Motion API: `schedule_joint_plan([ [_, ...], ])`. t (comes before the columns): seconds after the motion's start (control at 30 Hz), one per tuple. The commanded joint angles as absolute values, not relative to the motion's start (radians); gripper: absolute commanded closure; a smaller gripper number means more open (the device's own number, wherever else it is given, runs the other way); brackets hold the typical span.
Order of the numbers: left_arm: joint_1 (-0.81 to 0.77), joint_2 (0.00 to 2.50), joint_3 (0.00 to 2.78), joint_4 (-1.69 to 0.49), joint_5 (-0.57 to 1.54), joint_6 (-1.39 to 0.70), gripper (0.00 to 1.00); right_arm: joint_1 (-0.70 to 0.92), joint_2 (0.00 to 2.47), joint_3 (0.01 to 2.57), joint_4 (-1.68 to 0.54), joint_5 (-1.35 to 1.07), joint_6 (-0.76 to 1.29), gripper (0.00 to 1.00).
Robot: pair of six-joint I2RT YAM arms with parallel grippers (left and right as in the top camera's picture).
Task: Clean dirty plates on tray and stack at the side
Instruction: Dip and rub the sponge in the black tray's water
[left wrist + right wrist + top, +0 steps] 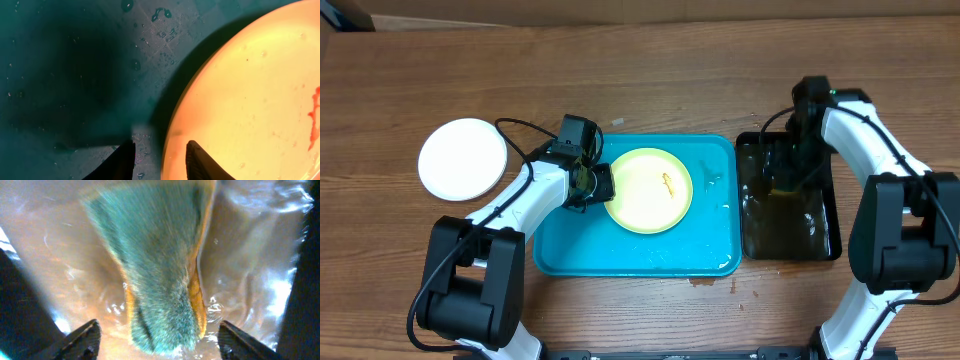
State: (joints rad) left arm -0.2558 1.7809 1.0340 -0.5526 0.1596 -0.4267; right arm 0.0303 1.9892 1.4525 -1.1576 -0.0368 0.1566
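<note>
A pale yellow plate [648, 190] lies on the turquoise tray [570, 250] at the centre of the overhead frame, an orange-brown smear [667, 183] showing near its middle. The left fingers [199, 161] stand at the plate's left rim. In the left wrist view, one finger is over the plate and the other over the wet tray floor, with the rim running up between them (whether they actually pinch it cannot be told from these views). Water droplets [162, 12] bead on the tray near the top of that view.

A white plate [463, 158] sits on the wooden tabletop [650, 60] in the upper left of the overhead frame, well apart from the tray and just beyond the left arm [510, 205].

At right, a narrower black tray [820, 240] holding water stands just beside the turquoise one. The right arm [865, 125] reaches down into its upper half. The right wrist view shows the right fingers [82, 339] spread wide at the bottom corners of the frame. A sponge [160, 280], green scouring face up with a yellow edge, lies in the water between them, touched by neither. Small wet marks [705, 281] dot the tabletop just below the turquoise tray's lower right corner.
</note>
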Motion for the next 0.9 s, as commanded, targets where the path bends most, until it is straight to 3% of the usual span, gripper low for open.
schedule_joint_plan([
  [0.0, -0.264, 1.795, 1.044, -0.549, 0.157, -0.426, 0.64, 0.026, 1.985, 1.501, -1.149, -0.027, 0.161, 0.18],
  [0.53, -0.264, 1.795, 1.044, -0.549, 0.157, -0.425, 0.64, 0.024, 2.006, 1.369, -0.876, 0.032, 0.162, 0.23],
  [0.6, -0.264, 1.795, 1.044, -0.549, 0.157, -0.425, 0.64, 0.024, 2.006, 1.359, -0.855, 0.031, 0.162, 0.35],
  [0.67, -0.264, 1.795, 1.044, -0.549, 0.157, -0.425, 0.64, 0.024, 2.006, 1.36, -0.839, 0.023, 0.161, 0.55],
  [0.77, -0.264, 1.795, 1.044, -0.549, 0.156, -0.425, 0.64, 0.024, 2.006, 1.359, -0.835, 0.014, 0.161, 0.96],
  [0.87, -0.264, 1.795, 1.044, -0.549, 0.156, -0.425, 0.64, 0.024, 2.006, 1.359, -0.844, 0.012, 0.161, 0.96],
])
